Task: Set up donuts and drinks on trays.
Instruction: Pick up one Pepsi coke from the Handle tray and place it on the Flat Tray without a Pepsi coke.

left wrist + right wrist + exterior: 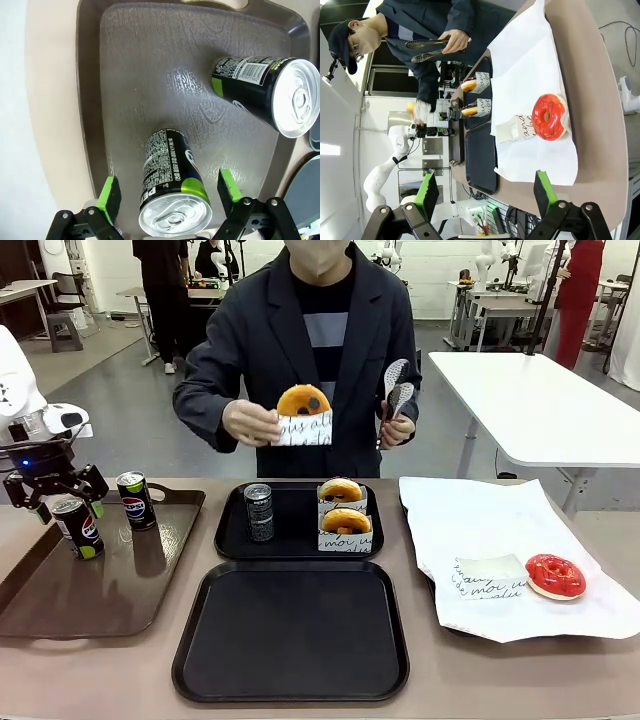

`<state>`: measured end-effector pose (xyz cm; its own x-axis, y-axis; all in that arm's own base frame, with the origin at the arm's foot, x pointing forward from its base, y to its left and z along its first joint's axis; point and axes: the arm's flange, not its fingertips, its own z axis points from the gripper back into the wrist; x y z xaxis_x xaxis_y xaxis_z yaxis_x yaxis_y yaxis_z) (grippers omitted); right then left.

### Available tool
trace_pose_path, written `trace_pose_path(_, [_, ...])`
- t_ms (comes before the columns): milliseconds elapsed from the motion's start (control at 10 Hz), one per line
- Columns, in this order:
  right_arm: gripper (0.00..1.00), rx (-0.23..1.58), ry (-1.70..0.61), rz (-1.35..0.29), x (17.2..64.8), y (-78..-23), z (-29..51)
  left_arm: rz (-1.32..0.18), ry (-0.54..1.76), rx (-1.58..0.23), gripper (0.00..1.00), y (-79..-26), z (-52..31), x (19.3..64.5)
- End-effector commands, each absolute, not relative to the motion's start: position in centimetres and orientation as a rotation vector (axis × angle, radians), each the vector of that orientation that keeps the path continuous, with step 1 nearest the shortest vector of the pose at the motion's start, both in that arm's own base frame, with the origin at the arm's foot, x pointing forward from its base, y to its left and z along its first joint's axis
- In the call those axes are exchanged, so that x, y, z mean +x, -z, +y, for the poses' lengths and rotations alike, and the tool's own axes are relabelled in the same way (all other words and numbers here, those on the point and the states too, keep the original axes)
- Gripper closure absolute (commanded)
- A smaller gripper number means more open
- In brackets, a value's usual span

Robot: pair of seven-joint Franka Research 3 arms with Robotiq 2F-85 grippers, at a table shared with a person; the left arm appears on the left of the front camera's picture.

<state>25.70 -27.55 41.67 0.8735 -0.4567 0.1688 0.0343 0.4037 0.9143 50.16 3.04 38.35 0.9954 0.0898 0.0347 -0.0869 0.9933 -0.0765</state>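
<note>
Donuts (346,521), can (259,512) on far tray (226,540), cans (134,500) on brown tray (70,600), left hand (168,189) spread round one, seemingly untouched

Four donuts (304,400) (340,489) (346,520) (555,575), three cans (78,527) (134,500) (259,512), two black trays (225,545) (290,630), one brown tray (60,600), one tongs (396,385), one paper sheet (480,520).

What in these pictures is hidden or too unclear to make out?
- Front view: what lies under the white paper, which covers it; a dark edge peeks out.
- Front view: lower half of the held donut, inside its paper sleeve.
- Left wrist view: the black trays, cut by the right edge.
- Right wrist view: the far cans, too small.
</note>
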Motion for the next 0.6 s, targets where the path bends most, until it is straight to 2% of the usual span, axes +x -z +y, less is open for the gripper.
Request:
trace_pose_path(0, [0.00, 1.123, 0.315, -0.422, 25.57, -41.73, -27.66, -0.066, -0.071, -0.088, 0.00, -38.14, 3.04, 49.73])
trace_pose_path(300, [0.00, 1.123, 0.315, -0.422, 25.57, -41.73, -27.66, -0.045, -0.079, -0.079, 0.00, -37.78, 2.70, 49.65])
trace_pose_path(400, [0.00, 1.123, 0.315, -0.422, 25.57, -41.73, -27.66, -0.037, -0.080, -0.084, 0.02, -37.69, 2.68, 49.56])
trace_pose_path(500, [0.00, 1.123, 0.315, -0.422, 25.57, -41.73, -27.66, -0.032, -0.078, -0.083, 0.09, -37.60, 2.67, 49.61])
